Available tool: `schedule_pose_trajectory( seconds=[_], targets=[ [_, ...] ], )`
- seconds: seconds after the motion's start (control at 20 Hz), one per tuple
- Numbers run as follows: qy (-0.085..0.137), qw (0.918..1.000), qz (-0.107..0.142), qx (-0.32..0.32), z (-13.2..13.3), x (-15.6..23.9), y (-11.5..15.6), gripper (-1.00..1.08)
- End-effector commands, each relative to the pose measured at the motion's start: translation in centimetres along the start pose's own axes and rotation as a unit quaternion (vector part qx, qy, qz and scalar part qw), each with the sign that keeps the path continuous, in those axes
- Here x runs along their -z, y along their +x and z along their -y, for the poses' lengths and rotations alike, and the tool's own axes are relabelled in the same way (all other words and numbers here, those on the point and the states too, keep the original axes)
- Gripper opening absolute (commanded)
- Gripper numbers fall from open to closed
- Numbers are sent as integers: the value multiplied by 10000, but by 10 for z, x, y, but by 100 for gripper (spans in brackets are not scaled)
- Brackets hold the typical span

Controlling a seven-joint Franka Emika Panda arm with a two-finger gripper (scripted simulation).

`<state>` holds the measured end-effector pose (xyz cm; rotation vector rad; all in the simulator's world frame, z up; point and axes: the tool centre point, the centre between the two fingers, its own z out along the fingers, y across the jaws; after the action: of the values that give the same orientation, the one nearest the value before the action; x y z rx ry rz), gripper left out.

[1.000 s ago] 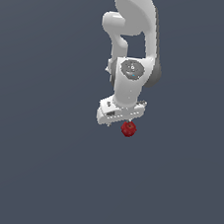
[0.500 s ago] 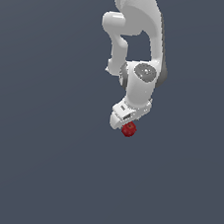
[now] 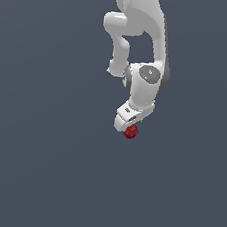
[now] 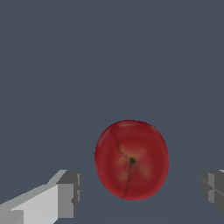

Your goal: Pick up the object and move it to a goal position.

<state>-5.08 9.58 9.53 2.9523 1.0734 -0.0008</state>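
The object [image 4: 131, 159], a dark-red ball, sits between our gripper [image 4: 142, 192] jaws, which stand apart, untouching.

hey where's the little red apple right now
In the exterior view the red apple sits just below the white gripper, a little right of centre. In the wrist view it lies between the open fingers, touching neither.

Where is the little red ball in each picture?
Exterior view: the red ball sits just under the white tool, a bit right of the middle of the picture.
Wrist view: the red ball is big, between the two grey fingertips, which stand apart from it.
Shared landmark: the tool, right by the ball in both views.
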Motion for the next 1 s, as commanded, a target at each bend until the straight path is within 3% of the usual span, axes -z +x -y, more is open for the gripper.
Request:
schedule_pose_trajectory(
  seconds=[0.0,0.7,0.75,0.95],
  targets=[
    [1,10000,2,3,0,-4,0,100],
    [1,10000,-2,30,1,-49,0,100],
    [1,10000,-2,30,1,-49,0,-100],
    [1,10000,-2,30,1,-49,0,-100]
  ],
)
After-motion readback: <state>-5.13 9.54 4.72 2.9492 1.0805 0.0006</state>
